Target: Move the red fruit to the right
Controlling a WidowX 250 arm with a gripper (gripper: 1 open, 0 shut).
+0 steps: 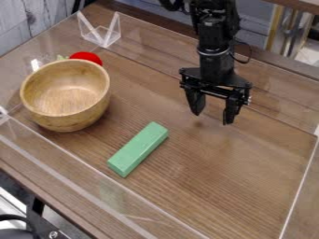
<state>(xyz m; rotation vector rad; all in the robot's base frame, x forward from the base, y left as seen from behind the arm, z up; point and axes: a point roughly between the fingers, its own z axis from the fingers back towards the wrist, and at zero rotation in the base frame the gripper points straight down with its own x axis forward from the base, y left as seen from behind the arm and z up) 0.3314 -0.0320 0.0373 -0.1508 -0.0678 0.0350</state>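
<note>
One wooden table (237,177), brown and grained, is shown, bordered along its left and near edges by a low clear rim. One black robot arm (210,33) is seen coming down from the far side, its gripper (214,105) pointed downward over the right half of the table, the two fingers (196,101) spread apart with nothing between them; whether the tips touch the wood cannot be told. One round wooden bowl (65,94), light in colour and with nothing inside, is placed on the left side of the table. One red fruit (86,58), small, round and glossy, is found just beyond the far rim of the bowl, partly hidden by that rim, on the left side of the table and well apart from the gripper. One flat green block (137,149), long and rectangular, is laid at a slant near the middle of the table, nearer the viewer than the bowl and the gripper, touching neither. One clear folded stand (99,30) is set at the far left corner, beyond the fruit. Pale furniture legs are partly visible past the far right edge of the table, too blurred to be identified
</note>
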